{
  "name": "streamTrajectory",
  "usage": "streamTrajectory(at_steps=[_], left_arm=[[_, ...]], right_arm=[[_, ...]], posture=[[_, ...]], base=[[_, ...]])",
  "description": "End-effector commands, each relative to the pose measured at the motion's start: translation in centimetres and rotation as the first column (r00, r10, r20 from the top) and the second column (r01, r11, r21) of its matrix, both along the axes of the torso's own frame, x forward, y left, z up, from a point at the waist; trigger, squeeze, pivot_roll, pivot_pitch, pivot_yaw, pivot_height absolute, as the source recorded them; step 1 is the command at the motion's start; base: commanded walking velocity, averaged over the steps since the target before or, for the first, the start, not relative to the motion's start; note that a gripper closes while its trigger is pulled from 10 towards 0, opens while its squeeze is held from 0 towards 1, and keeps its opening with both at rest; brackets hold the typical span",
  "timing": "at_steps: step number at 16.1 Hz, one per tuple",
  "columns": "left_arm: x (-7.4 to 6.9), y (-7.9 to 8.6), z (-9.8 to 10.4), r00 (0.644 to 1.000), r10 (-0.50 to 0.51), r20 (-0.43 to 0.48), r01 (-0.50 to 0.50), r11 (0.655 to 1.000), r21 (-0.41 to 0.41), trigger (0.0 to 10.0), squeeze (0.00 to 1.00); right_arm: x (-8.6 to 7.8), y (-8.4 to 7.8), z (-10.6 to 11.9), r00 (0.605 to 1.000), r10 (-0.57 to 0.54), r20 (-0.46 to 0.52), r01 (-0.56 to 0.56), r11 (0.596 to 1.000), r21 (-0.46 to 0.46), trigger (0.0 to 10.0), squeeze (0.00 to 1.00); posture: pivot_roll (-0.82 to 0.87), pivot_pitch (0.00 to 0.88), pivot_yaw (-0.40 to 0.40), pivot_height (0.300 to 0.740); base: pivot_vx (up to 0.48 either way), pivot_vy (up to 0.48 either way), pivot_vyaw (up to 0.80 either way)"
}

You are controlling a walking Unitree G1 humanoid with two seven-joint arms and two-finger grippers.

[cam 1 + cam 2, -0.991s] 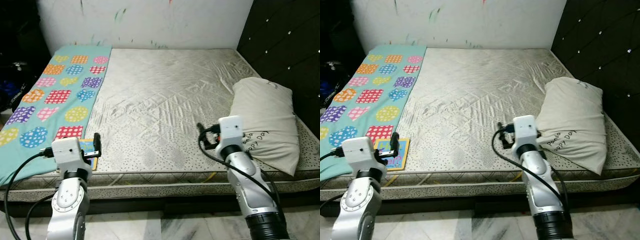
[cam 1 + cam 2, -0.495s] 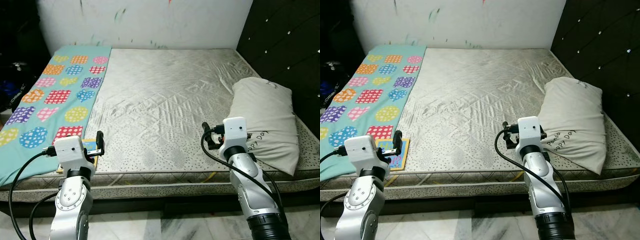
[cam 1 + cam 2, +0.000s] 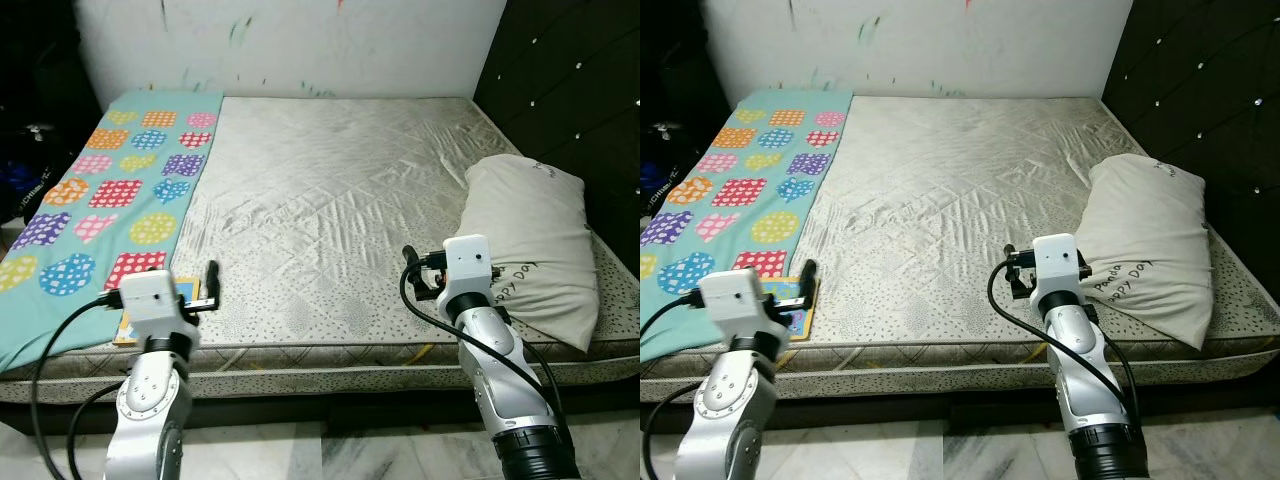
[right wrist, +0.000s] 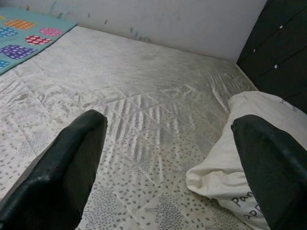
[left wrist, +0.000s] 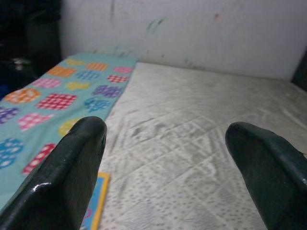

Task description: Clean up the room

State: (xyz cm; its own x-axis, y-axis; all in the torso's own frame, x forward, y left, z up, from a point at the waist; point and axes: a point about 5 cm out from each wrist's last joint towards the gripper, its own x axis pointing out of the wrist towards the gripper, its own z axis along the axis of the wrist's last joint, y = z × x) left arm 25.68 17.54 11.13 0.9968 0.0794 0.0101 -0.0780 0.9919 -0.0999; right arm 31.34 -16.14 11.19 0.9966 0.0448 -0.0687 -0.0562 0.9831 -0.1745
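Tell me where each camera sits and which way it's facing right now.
Left and right eye views: on the head, looking forward and down at the mattress, both silver arms at the bottom.
Left wrist view: looks along the open left end effector over the patterned blanket toward the wall.
Right wrist view: looks along the open right end effector across the mattress, with the pillow beside it.
Shared: both wrist views show the mattress and blanket.

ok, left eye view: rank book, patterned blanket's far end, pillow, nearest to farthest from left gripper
1. Book: at the bed's near edge, beside the left gripper.
2. Patterned blanket far end: ahead, by the wall.
3. Pillow: across the bed, robot's right.
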Motion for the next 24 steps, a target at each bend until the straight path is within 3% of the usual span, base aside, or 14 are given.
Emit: streamTrajectory(at_steps=[1, 16, 20, 24], left_arm=[[0.12, -0.26, 0.58, 1.000, -0.018, 0.022, 0.018, 1.000, -0.005, 10.0, 0.00], [0.27, -0.39, 0.44, 0.999, -0.036, 0.011, 0.036, 0.999, -0.011, 10.0, 0.00], [0.46, -1.22, 0.20, 1.000, -0.024, -0.015, 0.023, 0.998, -0.066, 10.0, 0.00], [0.30, -1.00, -0.05, 1.000, -0.010, -0.028, 0.008, 0.997, -0.072, 10.0, 0.00]], right_arm=[[0.30, 0.05, 0.40, 1.000, -0.001, 0.014, 0.001, 1.000, 0.003, 10.0, 0.00], [0.39, 0.23, 0.21, 1.000, 0.007, 0.019, -0.006, 1.000, -0.007, 10.0, 0.00], [0.41, 0.13, 0.08, 1.000, 0.008, 0.019, -0.008, 1.000, -0.012, 10.0, 0.00], [0.34, 0.17, -0.12, 1.000, 0.008, 0.017, -0.008, 1.000, -0.009, 10.0, 0.00]], posture=[[-0.07, 0.000, -0.041, 0.740], [-0.07, 0.000, -0.038, 0.740], [-0.06, 0.000, -0.040, 0.740], [-0.05, 0.000, -0.046, 0.740]], base=[[0.315, 0.000, 0.00], [0.381, 0.000, 0.00], [0.000, 0.000, 0.00], [0.000, 0.000, 0.00]])
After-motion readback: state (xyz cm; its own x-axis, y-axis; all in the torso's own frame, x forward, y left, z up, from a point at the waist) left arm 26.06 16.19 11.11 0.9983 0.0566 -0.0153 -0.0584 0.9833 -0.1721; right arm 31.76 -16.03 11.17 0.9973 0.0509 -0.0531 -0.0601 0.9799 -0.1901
